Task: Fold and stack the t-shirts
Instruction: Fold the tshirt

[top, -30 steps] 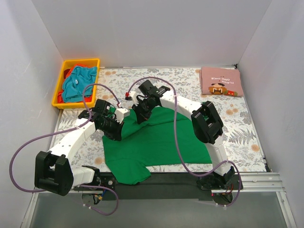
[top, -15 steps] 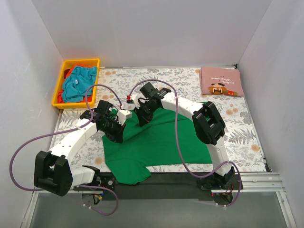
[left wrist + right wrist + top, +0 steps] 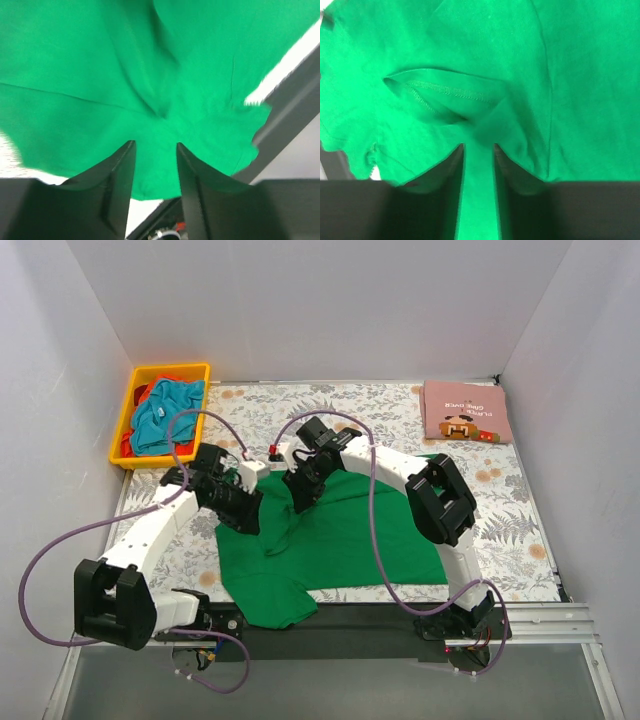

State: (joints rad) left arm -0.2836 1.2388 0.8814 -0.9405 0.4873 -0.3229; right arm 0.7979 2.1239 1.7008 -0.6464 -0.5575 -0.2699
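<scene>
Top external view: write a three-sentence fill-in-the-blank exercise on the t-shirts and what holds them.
1. The teal t-shirt lies in the ___ bin.
2. The folded pink t-shirt sits at the table's far ___ corner.
3. The left arm's fingers and the right arm's fingers both release the ___ t-shirt.
Missing words: yellow; right; green.

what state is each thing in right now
green t-shirt: spread out, loose fold near the middle
pink t-shirt: folded, far right corner
teal t-shirt: crumpled in the yellow bin
red t-shirt: crumpled under the teal one
left gripper: opening over the green t-shirt
right gripper: opening over the green t-shirt
</scene>
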